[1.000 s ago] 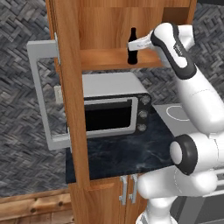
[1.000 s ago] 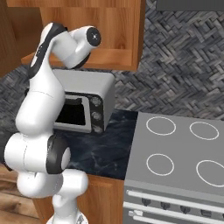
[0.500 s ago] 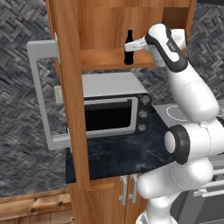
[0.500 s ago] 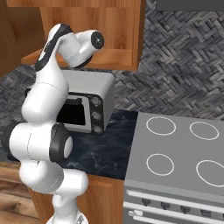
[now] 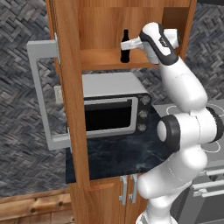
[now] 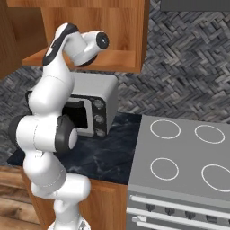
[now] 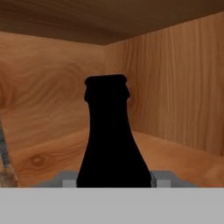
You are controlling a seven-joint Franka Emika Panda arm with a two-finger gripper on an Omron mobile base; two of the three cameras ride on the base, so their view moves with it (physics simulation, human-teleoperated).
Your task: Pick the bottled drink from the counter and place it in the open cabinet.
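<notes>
Bottle (image 5: 125, 46): clamped in gripper (image 5: 130, 44), carried further into cabinet (image 5: 105, 59) since earlier; over shelf, release pending.

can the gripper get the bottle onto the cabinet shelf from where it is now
Probably yes: the gripper holds the bottled drink upright inside the open cabinet, just above its shelf, with the door swung aside.

One bottled drink (image 5: 125, 47), one open cabinet (image 5: 109, 59), one microwave (image 5: 113, 105), four stove burners (image 6: 165, 129).
</notes>
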